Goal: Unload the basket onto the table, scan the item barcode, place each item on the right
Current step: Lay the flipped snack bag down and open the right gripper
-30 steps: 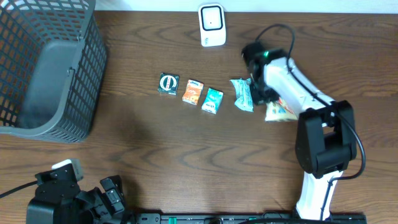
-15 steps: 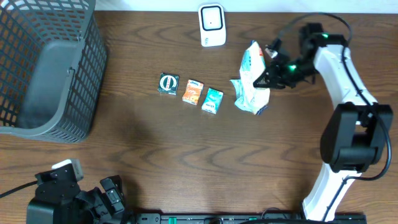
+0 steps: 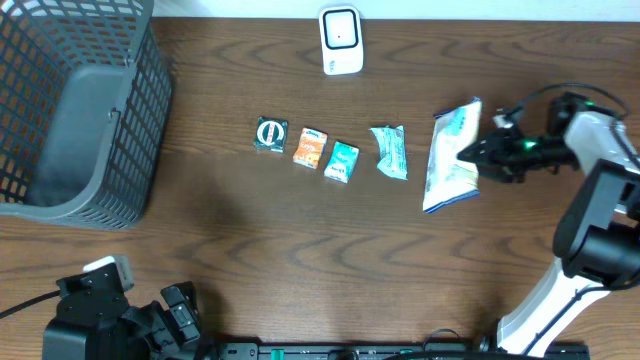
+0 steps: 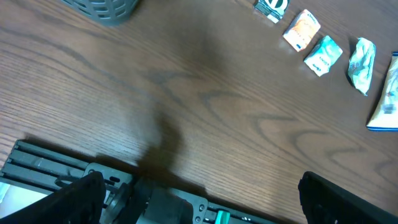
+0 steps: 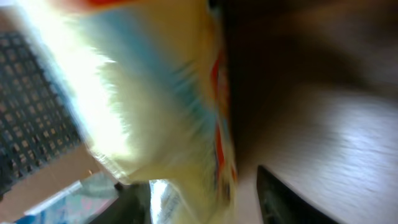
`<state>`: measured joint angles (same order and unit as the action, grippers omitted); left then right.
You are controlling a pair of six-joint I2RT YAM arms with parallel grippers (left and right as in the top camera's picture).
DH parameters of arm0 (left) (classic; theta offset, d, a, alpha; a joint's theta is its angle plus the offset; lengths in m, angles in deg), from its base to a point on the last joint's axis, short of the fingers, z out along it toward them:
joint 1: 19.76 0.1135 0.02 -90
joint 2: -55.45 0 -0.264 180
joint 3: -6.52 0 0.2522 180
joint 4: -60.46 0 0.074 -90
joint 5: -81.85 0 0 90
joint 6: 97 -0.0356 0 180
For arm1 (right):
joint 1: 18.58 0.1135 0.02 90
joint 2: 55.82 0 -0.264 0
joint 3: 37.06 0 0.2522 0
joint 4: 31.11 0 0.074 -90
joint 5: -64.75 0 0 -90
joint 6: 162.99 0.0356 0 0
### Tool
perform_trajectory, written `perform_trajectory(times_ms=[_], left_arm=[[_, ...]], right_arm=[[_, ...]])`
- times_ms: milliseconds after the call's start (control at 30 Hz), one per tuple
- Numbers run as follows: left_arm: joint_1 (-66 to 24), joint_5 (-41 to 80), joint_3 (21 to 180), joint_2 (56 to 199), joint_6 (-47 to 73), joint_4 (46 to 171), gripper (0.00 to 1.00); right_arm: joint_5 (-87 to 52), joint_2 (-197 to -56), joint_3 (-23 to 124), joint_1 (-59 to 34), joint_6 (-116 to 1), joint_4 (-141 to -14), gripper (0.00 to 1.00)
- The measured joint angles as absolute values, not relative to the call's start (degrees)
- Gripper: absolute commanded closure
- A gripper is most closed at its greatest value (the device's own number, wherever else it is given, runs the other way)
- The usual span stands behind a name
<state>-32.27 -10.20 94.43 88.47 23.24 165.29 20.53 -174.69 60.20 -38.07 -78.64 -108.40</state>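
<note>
Right jaws at the packet — grip cannot be told; left jaws wide. Turn barcode squarely toward scanner.

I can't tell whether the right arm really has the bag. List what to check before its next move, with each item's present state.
1. Grip of the right gripper on the snack bag: cannot tell. It sits at the bag's right edge, and the wrist view is blurred.
2. Barcode turned toward the scanner: cannot tell. No barcode is visible.
3. Path from bag to scanner: ok. Only bare table lies between them.
4. Bag apart from the crumpled wrapper: ok. There is a gap between them.
5. The left gripper out of the way: ok. It is open, empty and far from the bag.
</note>
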Motion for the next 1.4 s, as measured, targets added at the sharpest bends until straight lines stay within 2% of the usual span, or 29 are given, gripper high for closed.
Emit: perform_trajectory(times_ms=[100,200,233,367,400,433,667,800,967,1033,1200,1267,1400], left_arm=[[-32.3,-10.2,94.4,88.5,23.2,165.3,0.02],[-32.3,-10.2,94.4,88.5,23.2,165.3,0.02],[-32.3,-10.2,94.4,88.5,23.2,165.3,0.02],[-32.3,-10.2,94.4,88.5,23.2,165.3,0.02],[-32.3,-10.2,94.4,88.5,23.2,165.3,0.03],[-32.3,-10.2,94.4,88.5,23.2,165.3,0.02],[-32.3,-10.2,94.4,88.5,23.2,165.3,0.02],[-32.3,-10.2,94.4,88.5,23.2,165.3,0.02],[-32.3,-10.2,94.4,88.5,23.2,165.3,0.02],[-32.3,-10.2,94.4,88.5,23.2,165.3,0.02],[-32.3,-10.2,94.4,88.5,23.2,165.3,0.02],[-32.3,-10.2,94.4,88.5,23.2,165.3,0.03],[-32.3,-10.2,94.4,88.5,23.2,165.3,0.02]], right_arm=[[17.4,-174.7,65.9,-40.8,-77.2,-114.8,0.46],[14.1,-174.7,73.0,-41.8,-76.5,-121.5,0.5],[12.7,-174.7,75.5,-41.7,-76.4,-124.1,0.54],[8.3,-174.5,80.1,-40.3,-75.9,-128.9,0.9],[5.9,-174.4,80.6,-39.2,-76.0,-130.1,0.97],[3.7,-174.3,80.6,-38.1,-75.9,-130.6,0.99],[-10.0,-174.3,76.6,-28.4,-73.0,-126.3,0.98],[-18.4,-174.2,69.3,-22.9,-68.1,-119.5,0.87],[-22.5,-173.8,59.5,-19.4,-64.8,-108.5,0.89],[-22.5,-172.6,58.3,-19.1,-64.2,-107.3,0.87],[-20.1,-172.8,60.2,-18.4,-63.3,-109.1,0.79],[-18.9,-173.6,64.0,-18.2,-63.4,-111.8,0.71],[-19.0,-174.0,74.8,-18.7,-64.2,-116.6,0.66]])
